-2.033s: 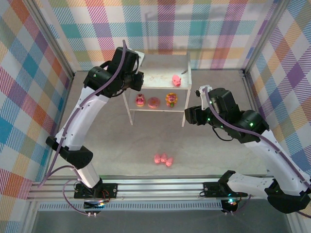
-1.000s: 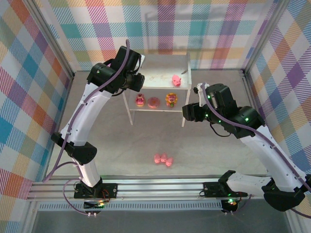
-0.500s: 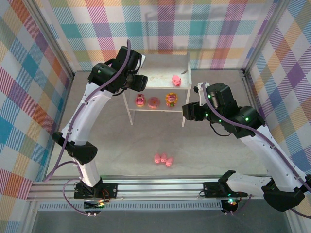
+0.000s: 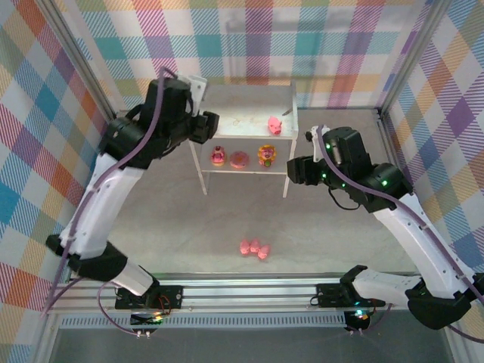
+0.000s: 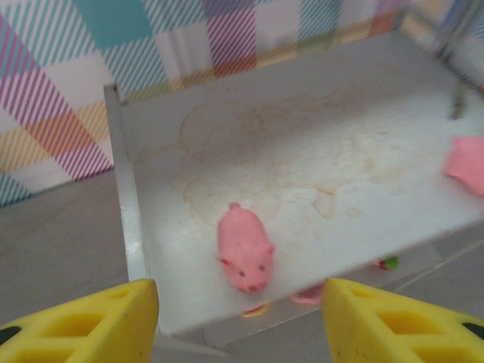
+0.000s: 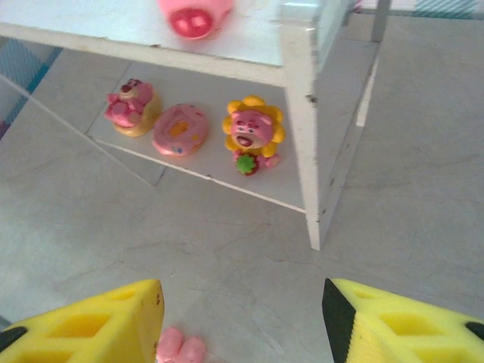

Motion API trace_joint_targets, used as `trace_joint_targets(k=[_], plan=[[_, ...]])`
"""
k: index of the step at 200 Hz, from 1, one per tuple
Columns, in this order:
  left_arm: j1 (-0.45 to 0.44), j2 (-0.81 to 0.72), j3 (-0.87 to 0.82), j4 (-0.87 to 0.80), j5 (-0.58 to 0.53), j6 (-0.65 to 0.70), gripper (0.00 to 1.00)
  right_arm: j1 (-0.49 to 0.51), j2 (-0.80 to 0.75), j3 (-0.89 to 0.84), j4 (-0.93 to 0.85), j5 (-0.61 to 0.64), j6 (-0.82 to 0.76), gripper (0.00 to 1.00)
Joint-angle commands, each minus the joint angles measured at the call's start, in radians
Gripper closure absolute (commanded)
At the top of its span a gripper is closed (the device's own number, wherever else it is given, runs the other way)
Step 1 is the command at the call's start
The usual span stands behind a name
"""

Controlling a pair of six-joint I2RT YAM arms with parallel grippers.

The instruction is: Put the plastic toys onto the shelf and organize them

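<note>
The shelf (image 4: 253, 102) is standing toward the far side of the table (image 4: 181, 219), and most of the toys are sitting on it. On its scuffed top, a pink pig (image 5: 244, 249) is lying close to the left front corner with its snout pointing at the front edge. A second pig (image 4: 275, 124) is resting near the right front edge of the same top.

On the lower tier three toys are lining up in a row along the front. The pink-red figure (image 4: 218, 156) is standing on the left and the pink donut (image 4: 240, 159) is lying in the middle. The yellow-orange figure (image 4: 266, 156) is standing on the right, just inside the shelf's right front leg (image 6: 302, 144). They are sitting near one another without touching. Well in front of the shelf, three loose pigs (image 4: 255, 248) are huddling on the table, pressed against each other.

The left gripper (image 4: 206, 125) is hovering at the shelf's left front corner, facing the corner pig. Its yellow fingers (image 5: 83, 321) are standing apart with nothing between them. The right gripper (image 4: 296, 169) is hanging just beside the shelf's right front leg, looking in at the lower tier. Its yellow fingers (image 6: 401, 325) are also spread and are holding nothing. Plaid walls (image 4: 340, 45) are closing in behind and to both sides of the shelf.
</note>
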Motion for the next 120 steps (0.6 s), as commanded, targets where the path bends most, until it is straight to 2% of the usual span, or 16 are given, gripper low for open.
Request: trace_joint_targets(k=[1,30,62,90,120], plan=[[-0.107,-0.117,-0.112,0.040,-0.046,-0.001,0.42,-0.067,-0.007,0.008,0.000,0.034,0.003,0.41],[-0.267,-0.247,-0.406,0.029,-0.031,-0.125,0.43,-0.197,-0.033,-0.054,0.009,-0.029,0.032,0.40],[-0.381,-0.267,-0.696,-0.030,-0.014,-0.362,0.47,-0.272,-0.040,-0.122,0.003,-0.063,0.031,0.40],[-0.447,-0.268,-0.968,0.144,0.108,-0.566,0.47,-0.323,-0.074,-0.160,-0.002,-0.083,0.029,0.40],[-0.466,-0.239,-1.151,0.305,0.175,-0.717,0.47,-0.353,-0.107,-0.162,-0.013,-0.112,0.017,0.40]])
